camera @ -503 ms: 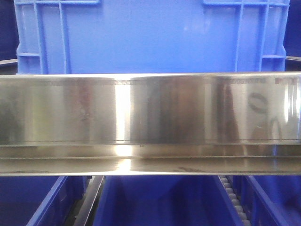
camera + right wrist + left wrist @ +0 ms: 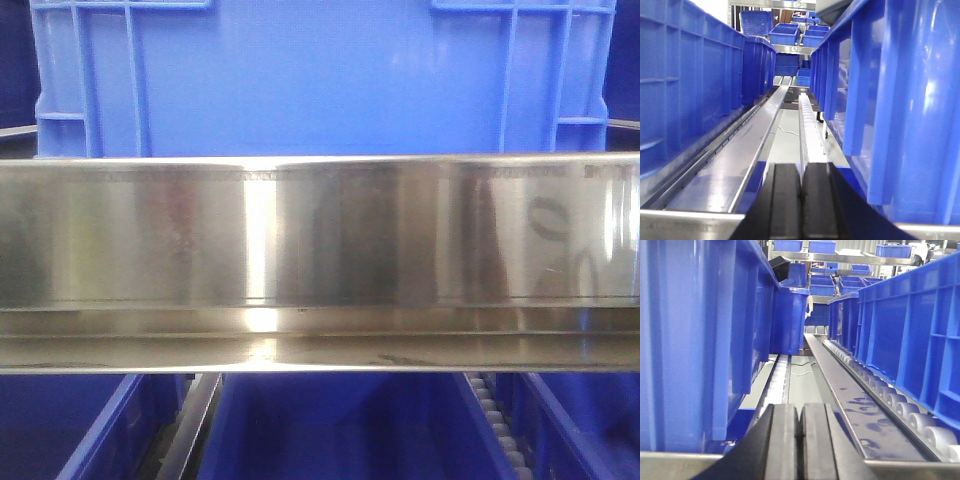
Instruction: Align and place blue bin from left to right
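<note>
Front view: large medium-blue ribbed plastic bin [image 2: 320,80] standing behind polished steel rail [image 2: 320,240]. Left wrist: left gripper [image 2: 799,415] pressing its fingers together, empty, bin lying to its right. Right wrist: right gripper [image 2: 801,172] likewise pressing fingers together, bin lying leftward.

Nothing here can be read with certainty. In the front view the steel rail [image 2: 320,240] bears a faint line of tiny stamped characters [image 2: 190,175] along its upper edge, one stretch towards the left and another towards the right end. Both are too small and blurred to make out. Near the rail's right end a dark looped shape [image 2: 548,215] sits on the shiny face; whether it is a mark or a reflection cannot be told. The wall of the blue bin [image 2: 320,80] behind the rail shows only moulded ribs. In the wrist views the crates [image 2: 900,335] and far shelves [image 2: 840,257] carry nothing legible.
</note>
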Robot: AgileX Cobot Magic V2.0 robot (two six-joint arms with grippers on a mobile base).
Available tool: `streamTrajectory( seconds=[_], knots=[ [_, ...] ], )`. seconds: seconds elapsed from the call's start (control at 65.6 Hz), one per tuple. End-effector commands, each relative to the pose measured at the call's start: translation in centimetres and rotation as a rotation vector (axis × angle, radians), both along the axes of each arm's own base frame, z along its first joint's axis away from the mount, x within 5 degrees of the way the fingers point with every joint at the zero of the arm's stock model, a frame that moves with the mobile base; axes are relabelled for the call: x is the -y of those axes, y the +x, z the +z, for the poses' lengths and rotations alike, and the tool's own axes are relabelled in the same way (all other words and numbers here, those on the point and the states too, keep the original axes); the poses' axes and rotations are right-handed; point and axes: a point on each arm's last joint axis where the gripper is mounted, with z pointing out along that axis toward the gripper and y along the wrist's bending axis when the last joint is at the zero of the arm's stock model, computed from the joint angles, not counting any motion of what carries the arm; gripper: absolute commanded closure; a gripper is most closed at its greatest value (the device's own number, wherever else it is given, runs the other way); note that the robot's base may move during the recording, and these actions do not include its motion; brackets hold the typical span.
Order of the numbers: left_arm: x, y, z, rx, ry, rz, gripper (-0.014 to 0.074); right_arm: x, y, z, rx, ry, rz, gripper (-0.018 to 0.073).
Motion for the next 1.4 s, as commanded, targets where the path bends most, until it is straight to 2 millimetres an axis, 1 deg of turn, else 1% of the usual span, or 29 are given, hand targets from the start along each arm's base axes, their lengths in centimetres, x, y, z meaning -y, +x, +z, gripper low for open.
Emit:
streamTrajectory(
  seconds=[0.0,0.472,0.61,0.762,0.838,0.96,1.036,1.204,1.311,1.387],
  knots=[
    [0.0,-0.1,0.3,0.026,-0.005,0.0,0.0707,0.0,0.0,0.2,0.019,0.007,-0.005,0.0639],
    [0.0,-0.1,0.3,0.026,-0.005,0.0,0.0707,0.0,0.0,0.2,0.019,0.007,-0.005,0.0639],
    [0.0,-0.1,0.3,0.028,-0.005,0.0,0.0707,0.1,-0.1,0.6,0.063,0.015,-0.008,0.0639],
    [0.0,-0.2,1.0,0.104,-0.004,-0.003,0.0707,0.2,-0.2,1.4,0.157,0.032,-0.015,0.0639],
    [0.0,-0.2,1.1,0.115,-0.004,-0.003,0.0707,0.1,-0.1,1.2,0.124,0.026,-0.012,0.0639],
    [0.0,-0.7,3.3,0.118,-0.004,-0.001,0.0707,0.1,-0.7,3.2,0.05,0.011,0.0,0.0639],
    [0.0,-1.3,5.2,0.09,-0.005,0.003,0.0707,0.2,-1.4,5.2,0.04,0.008,0.007,0.0639],
    [-0.1,-2.6,9.2,0.08,-0.006,0.008,0.0707,0.4,-3.3,9.5,0.079,0.012,0.015,0.0639],
    [-0.1,-2.8,12.2,0.057,-0.007,0.01,0.0707,0.4,-3.4,11.7,0.068,0.009,0.018,0.0639],
    [0.0,-2.0,14.2,0.011,-0.025,0.003,0.0707,0.3,-2.8,13.3,0.037,0.003,0.019,0.0639]
  ],
)
